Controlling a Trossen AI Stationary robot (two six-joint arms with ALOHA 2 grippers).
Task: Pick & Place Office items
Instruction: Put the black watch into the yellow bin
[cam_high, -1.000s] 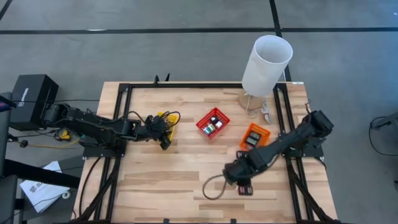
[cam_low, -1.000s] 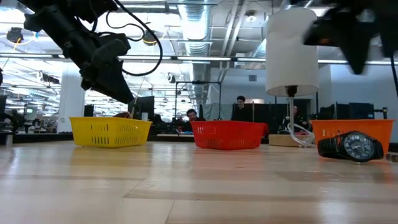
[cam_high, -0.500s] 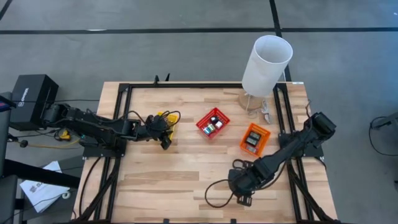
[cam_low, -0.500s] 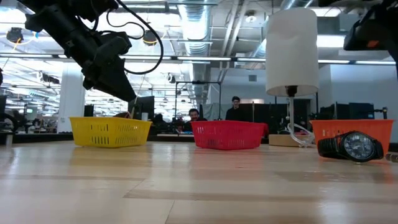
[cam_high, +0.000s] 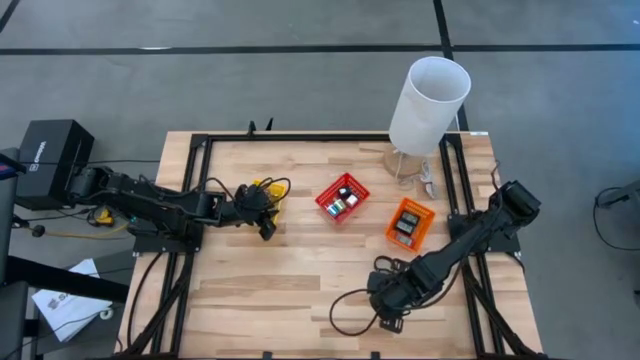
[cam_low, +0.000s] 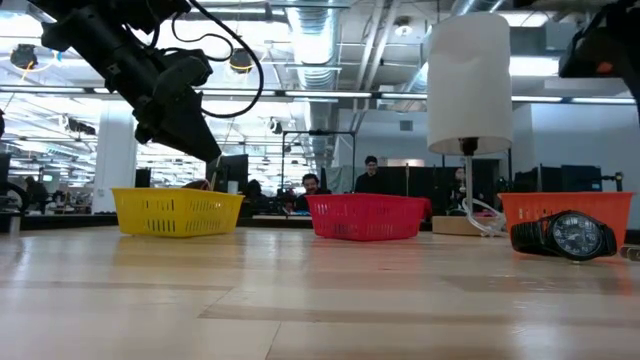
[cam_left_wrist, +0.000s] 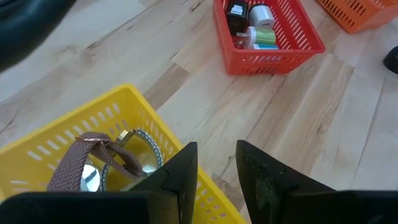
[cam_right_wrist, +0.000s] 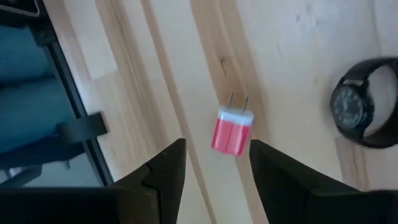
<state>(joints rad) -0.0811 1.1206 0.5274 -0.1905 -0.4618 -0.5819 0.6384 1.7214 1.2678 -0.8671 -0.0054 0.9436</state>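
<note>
**My right pincer lines up on a red plug**

High view: my right pincer (cam_high: 388, 312) hangs over the desk's (cam_high: 280, 270) near edge; my left pincer (cam_high: 262, 226) waits at the yellow basket (cam_high: 268, 190).

Low view: a black watch (cam_low: 563, 237) lies by the orange basket (cam_low: 570, 207).

Left wrist view: fingers parted, holding nothing, above a banded watch (cam_left_wrist: 102, 158).

Right wrist view: my jaws stand open and empty, the red plug (cam_right_wrist: 232, 131) lying beyond them. The pick, I judge, is in hand; next calls for descending and closing.

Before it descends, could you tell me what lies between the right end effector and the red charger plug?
Nothing: in the right wrist view only bare wooden table separates the open right end effector from the red charger plug.
</note>
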